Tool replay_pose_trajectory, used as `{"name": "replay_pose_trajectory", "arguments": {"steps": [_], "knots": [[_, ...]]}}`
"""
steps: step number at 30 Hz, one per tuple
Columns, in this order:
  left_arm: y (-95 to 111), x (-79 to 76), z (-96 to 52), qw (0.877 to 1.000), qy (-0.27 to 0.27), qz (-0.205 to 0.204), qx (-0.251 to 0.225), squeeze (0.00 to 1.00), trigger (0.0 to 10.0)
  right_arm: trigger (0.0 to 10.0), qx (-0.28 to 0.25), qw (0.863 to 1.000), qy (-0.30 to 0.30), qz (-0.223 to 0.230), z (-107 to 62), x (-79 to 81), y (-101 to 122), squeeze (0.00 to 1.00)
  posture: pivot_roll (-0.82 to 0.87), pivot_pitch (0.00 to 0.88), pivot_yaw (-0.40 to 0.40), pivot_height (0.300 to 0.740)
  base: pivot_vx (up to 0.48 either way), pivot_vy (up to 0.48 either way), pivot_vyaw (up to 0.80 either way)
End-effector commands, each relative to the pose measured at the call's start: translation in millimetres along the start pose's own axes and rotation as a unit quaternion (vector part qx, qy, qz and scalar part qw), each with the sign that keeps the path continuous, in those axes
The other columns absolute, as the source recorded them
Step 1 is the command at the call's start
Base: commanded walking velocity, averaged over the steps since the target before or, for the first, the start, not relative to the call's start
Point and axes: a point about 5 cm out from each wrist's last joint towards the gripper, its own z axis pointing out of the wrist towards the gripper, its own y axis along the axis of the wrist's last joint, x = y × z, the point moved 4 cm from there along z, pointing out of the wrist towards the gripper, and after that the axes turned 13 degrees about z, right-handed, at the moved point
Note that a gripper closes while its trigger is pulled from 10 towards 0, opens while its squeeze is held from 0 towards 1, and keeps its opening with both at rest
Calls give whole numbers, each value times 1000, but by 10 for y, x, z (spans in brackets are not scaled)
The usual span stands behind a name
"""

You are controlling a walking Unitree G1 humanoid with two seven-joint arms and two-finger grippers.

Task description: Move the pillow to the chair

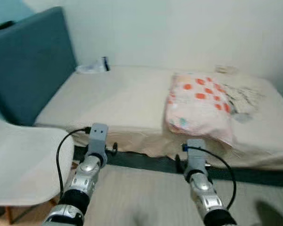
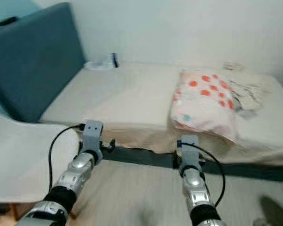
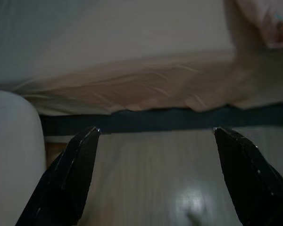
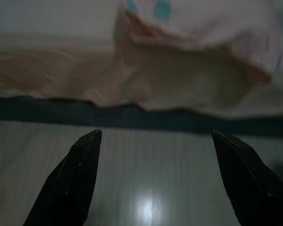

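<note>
Bedroom, low bed (image 1: 118, 101) with beige sheet against white wall, wood floor under my arms. Spotted pillow (image 1: 198, 108) lies ahead of right gripper (image 4: 153, 141), just above it near mattress edge, long axis running away from me. Right arm nearer. Left gripper (image 3: 155, 136) faces bare sheet, white chair (image 1: 19, 165) beside it on outer side. Both grippers spread wide, empty. Open floor right of chair for turn.

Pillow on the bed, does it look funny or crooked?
A little. The pillow lies near the bed's front edge, its corner hanging slightly over. Behind it a crumpled cloth lies bunched on the sheet. Nothing looks spilled or broken.
</note>
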Motion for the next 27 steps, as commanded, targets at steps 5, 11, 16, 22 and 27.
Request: {"name": "replay_pose_trajectory", "arguments": {"steps": [5, 11, 16, 22, 27], "knots": [[-184, 2, -51, 997, -6, 67, 26, 0, 10000, 10000, 0, 1000, 20, 6, -47, 41, -59, 0, -62, 89, 62, 740, 0, 0, -800], [-461, 107, -188, 991, 34, 107, 69, 0, 10000, 10000, 11, 996, 84, -23, -101, 211, -160, 0, -36, 96, 3, 740, 0, 0, -800], [-505, 202, -241, 991, 61, 96, 75, 0, 10000, 10000, 13, 994, 107, -29, -103, 285, -152, 0, -10, 96, -41, 740, 0, 0, -800], [-401, 270, -238, 992, 78, 75, 58, 0, 10000, 10000, 10, 991, 127, -38, -38, 356, -53, 0, 14, 91, -72, 740, 0, 0, -800], [-373, 273, -252, 992, 85, 73, 53, 0, 10000, 10000, 5, 991, 131, -38, -5, 370, 15, 0, 16, 87, -73, 740, 0, 0, -800]]}}
